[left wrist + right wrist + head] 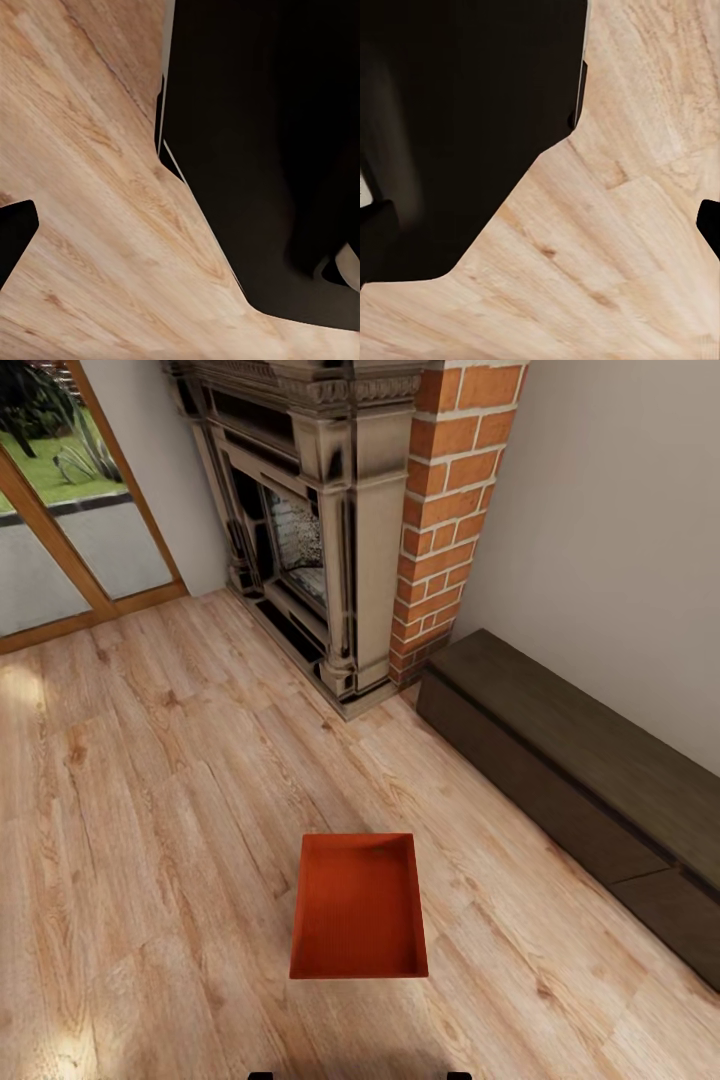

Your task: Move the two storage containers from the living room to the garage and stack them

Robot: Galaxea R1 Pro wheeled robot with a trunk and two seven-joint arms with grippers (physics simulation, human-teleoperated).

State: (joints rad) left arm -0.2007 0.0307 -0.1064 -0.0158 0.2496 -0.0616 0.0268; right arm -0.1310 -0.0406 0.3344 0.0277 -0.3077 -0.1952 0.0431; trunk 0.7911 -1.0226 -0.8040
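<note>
One orange-red storage container (360, 908) stands open-top and empty on the living room's light wood plank floor (150, 810), just ahead of me at the centre of the head view. Nothing touches it. The garage is out of view. In the left wrist view a dark shape (13, 234) pokes in at the frame edge over the planks; it could be a finger. A similar dark shape (709, 225) sits at the edge of the right wrist view. Both wrist cameras look down at wood planks beside my black base (262, 150).
A red brick fireplace (330, 530) with a stone surround rises ahead. A low dark wooden bench (580, 780) runs along the pale wall on the right. Wood-framed glass doors (60, 530) are at the far left. Open plank floor surrounds the container.
</note>
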